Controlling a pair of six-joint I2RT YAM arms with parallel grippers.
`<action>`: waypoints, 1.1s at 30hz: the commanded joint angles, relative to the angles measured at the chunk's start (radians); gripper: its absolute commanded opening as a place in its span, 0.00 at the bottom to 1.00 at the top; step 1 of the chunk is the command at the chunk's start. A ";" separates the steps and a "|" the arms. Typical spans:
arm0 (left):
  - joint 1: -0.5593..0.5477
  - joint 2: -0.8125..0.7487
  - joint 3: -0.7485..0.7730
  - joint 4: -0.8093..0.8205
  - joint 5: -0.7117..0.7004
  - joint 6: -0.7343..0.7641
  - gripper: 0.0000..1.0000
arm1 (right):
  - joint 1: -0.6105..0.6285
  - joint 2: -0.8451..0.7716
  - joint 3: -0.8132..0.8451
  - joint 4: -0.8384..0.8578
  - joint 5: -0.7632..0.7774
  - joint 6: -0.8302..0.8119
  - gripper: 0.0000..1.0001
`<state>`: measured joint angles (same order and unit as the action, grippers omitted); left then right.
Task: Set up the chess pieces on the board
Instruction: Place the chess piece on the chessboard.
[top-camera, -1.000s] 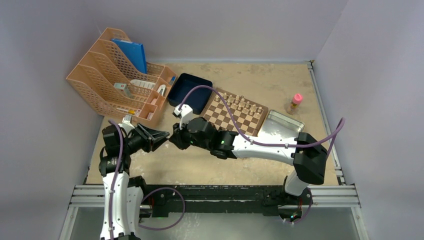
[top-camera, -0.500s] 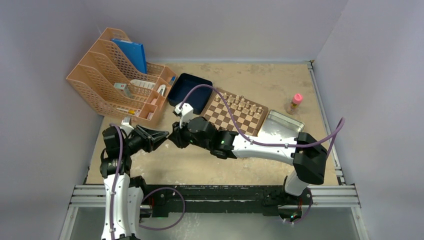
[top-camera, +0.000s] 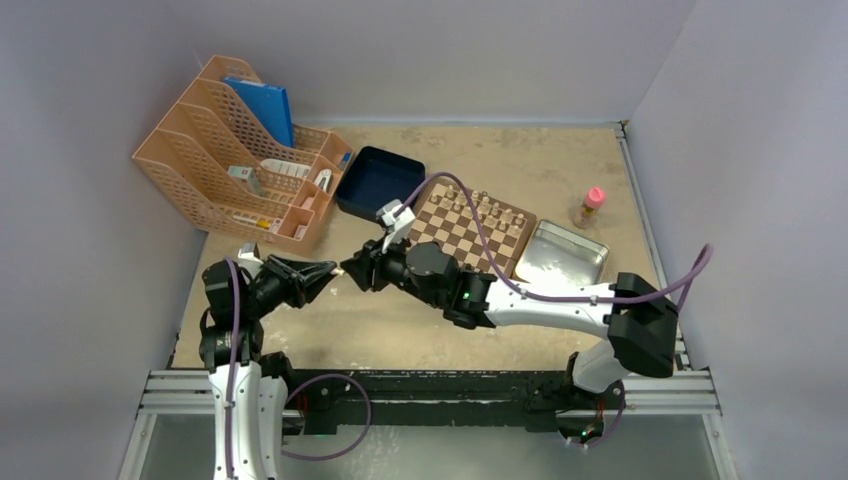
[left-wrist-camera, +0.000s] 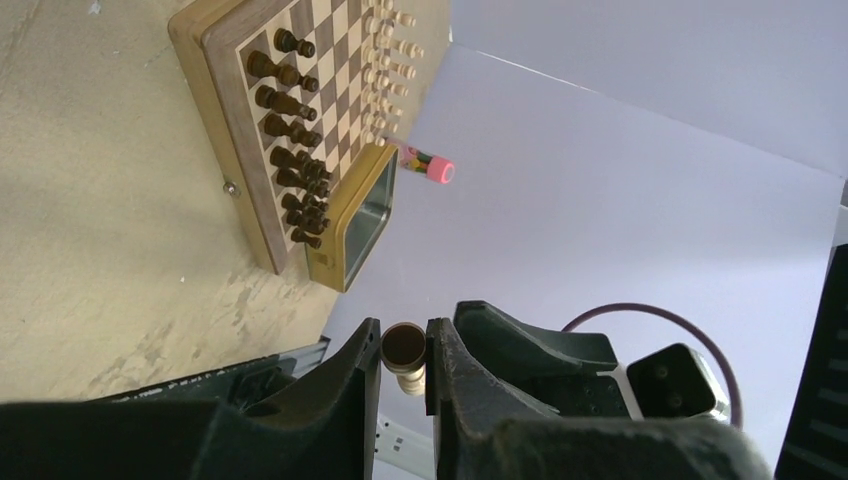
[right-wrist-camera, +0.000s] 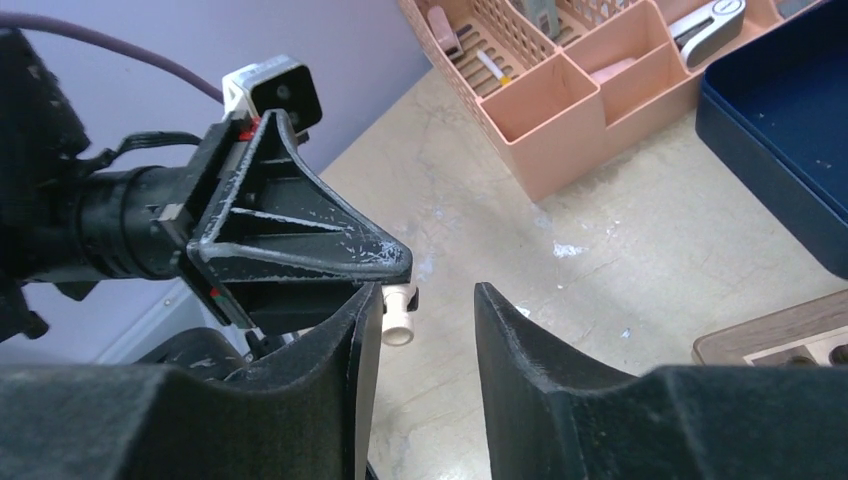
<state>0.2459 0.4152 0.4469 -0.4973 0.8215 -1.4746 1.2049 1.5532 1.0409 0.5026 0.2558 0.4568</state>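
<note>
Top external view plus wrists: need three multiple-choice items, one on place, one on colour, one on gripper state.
1. Where does the yellow-rimmed metal tin sit?
A. at the far left corner
B. right beside the square wooden checkered chessboard
C. stacked on top of the chessboard

2. What colour is the cap of the small bottle near the right wall?
A. pink
B. green
C. black

3. What is the left gripper doing?
A. open and empty
B. shut on a tiny light beige wooden chess piece
C. shut on nothing

Answers:
1 B: in the left wrist view the tin's yellow rim lies along the board's side.
2 A: the cap shows pink in the top and left wrist views.
3 B: its fingers clamp the pale piece, while the right gripper faces it with its jaws apart.
</note>
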 joint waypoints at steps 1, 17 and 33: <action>-0.003 -0.028 0.050 -0.078 -0.058 -0.205 0.00 | -0.001 -0.105 -0.062 0.170 0.015 0.009 0.43; -0.003 -0.038 0.122 -0.146 -0.081 -0.233 0.00 | 0.045 -0.067 -0.079 0.233 -0.011 -0.103 0.42; -0.003 -0.047 0.139 -0.167 -0.093 -0.238 0.00 | 0.074 -0.042 -0.072 0.266 0.031 -0.134 0.32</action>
<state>0.2459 0.3775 0.5404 -0.5941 0.7685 -1.5276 1.2716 1.5059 0.9424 0.7029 0.2485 0.3466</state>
